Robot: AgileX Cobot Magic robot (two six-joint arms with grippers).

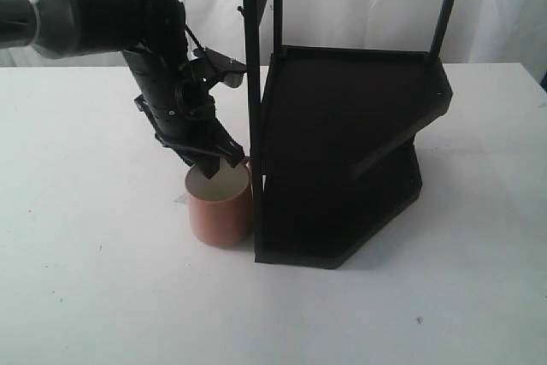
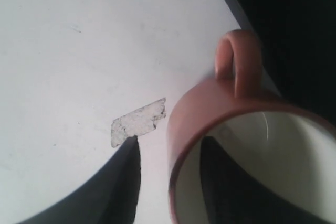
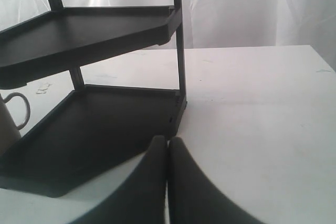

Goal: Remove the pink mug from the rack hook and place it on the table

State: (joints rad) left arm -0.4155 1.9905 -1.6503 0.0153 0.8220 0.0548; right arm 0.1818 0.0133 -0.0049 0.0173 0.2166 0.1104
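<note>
The pink mug stands upright on the white table, close against the front left corner of the black rack. In the left wrist view the mug shows its cream inside and its loop handle. My left gripper straddles the rim: one finger is inside the mug, the other finger outside, with a strip of table showing between it and the wall. The rack hook sticks out bare from the tall bar. My right gripper is shut and holds nothing.
A scrap of clear tape lies on the table beside the mug. In the right wrist view the two black shelves stand just ahead, with a mug handle at the picture's edge. A white curtain hangs behind the table.
</note>
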